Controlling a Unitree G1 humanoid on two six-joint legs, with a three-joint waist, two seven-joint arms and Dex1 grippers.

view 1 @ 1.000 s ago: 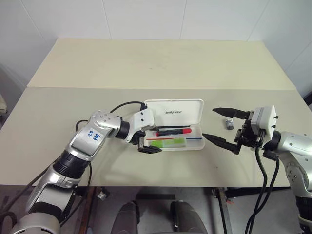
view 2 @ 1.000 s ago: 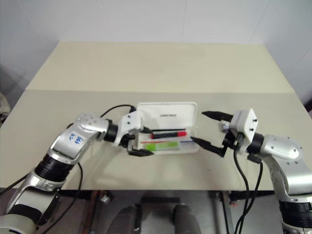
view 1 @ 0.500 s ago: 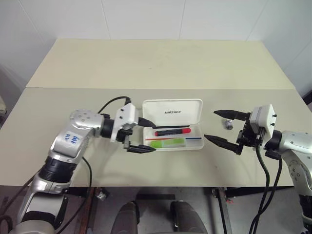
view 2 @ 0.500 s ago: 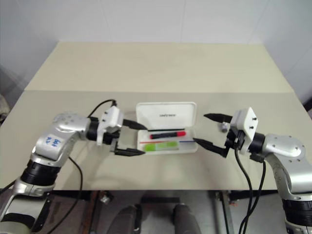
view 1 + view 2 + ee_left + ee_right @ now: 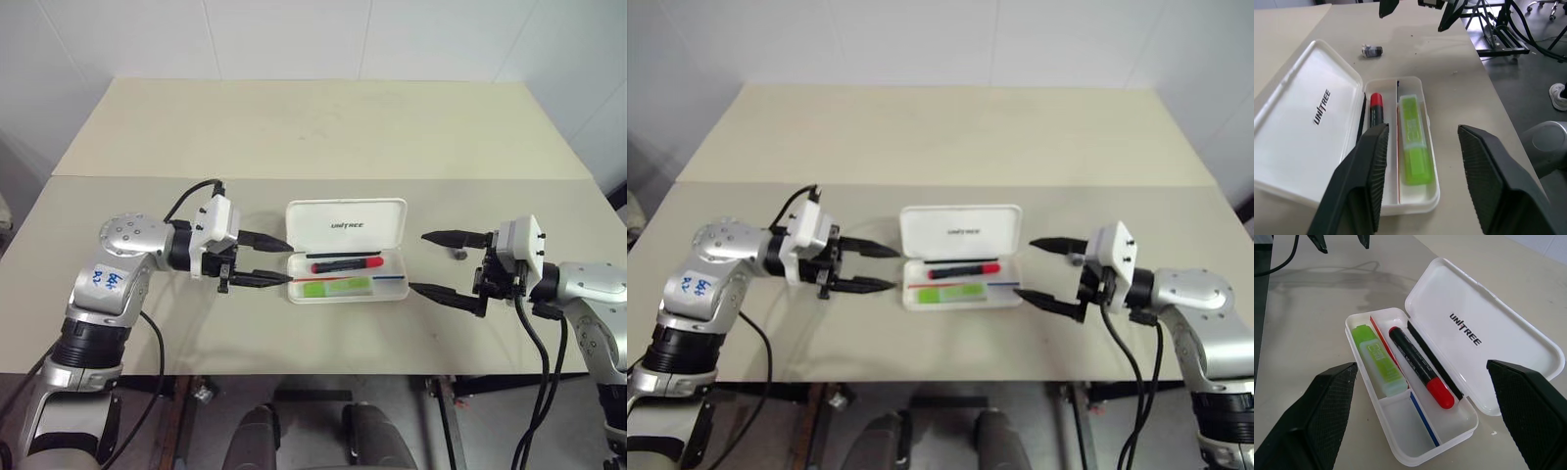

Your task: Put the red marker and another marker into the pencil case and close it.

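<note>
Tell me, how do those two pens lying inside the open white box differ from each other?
The red marker is slim and round, black along its body with a red end; the green marker is chunky, flat-sided and bright light green all over. The red marker lies in the compartment next to the open lid, the green marker in the one at the case's front edge. Both lie flat, lengthwise and parallel inside the pencil case, and neither is held.

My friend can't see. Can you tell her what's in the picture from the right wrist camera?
An open white pencil case lies on a beige table, its lid marked UNITREE laid back. Inside lie a red marker and a green marker side by side. The right gripper frames the case, jaws wide apart and empty.
</note>
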